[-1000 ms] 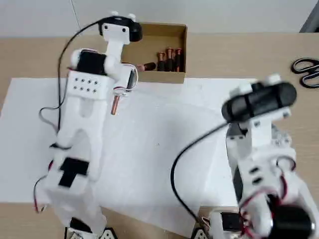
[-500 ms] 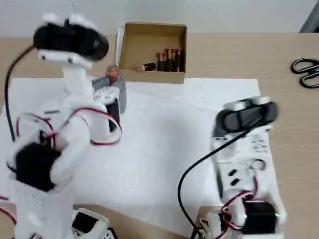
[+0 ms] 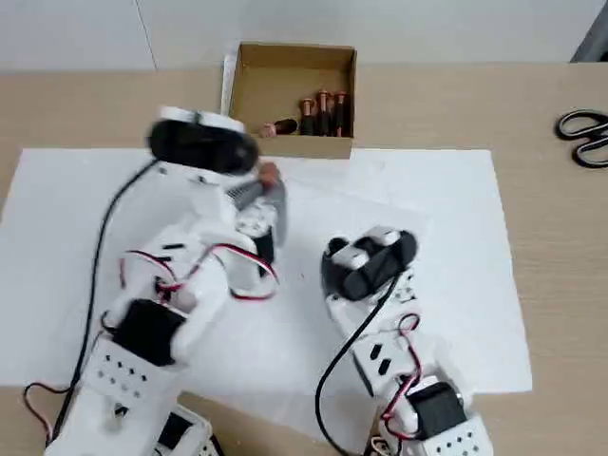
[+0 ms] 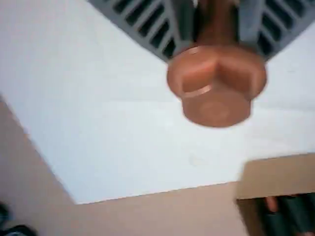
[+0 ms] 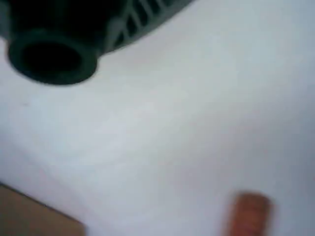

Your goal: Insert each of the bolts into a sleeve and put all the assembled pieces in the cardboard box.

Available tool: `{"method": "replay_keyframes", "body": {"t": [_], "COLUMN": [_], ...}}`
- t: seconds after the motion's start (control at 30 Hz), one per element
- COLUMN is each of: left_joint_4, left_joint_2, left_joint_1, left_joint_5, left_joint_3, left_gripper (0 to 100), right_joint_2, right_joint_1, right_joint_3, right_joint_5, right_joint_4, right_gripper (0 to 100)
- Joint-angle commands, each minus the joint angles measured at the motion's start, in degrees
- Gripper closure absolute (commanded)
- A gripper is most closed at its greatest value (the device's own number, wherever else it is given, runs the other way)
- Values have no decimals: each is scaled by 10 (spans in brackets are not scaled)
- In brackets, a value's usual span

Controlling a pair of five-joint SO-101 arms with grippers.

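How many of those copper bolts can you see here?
5 bolts: three lie side by side in sleeves at the cardboard box's right side, a fourth lies left of them, and the fifth is gripped in the left tool. More could hide behind the box's near wall.

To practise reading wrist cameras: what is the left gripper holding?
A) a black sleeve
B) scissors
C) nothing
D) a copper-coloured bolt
D: in the left wrist view the left gripper is shut on a copper-coloured bolt, whose hexagonal head sticks out past the fingers.
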Motion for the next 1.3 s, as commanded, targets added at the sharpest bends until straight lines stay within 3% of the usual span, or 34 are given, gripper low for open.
{"method": "replay_keyframes", "body": {"t": [0.0,0.2,0.53,1.27], "left_joint_4": [-22,-34,-180,-178], "left_joint_2": [-13,-13,-18,-18], "left_joint_1": [28,40,37,55], "left_joint_5": [50,69,69,94], "left_joint_3": [-3,14,116,159], "left_gripper": [995,995,995,995], "right_joint_2": [-38,-39,-39,-39], "right_joint_1": [-40,-54,-52,-51], "right_joint_3": [15,23,22,21], "right_joint_5": [-9,-10,-10,-10], "right_joint_4": [-15,-15,-15,-15], "right_gripper": [995,995,995,995]}}
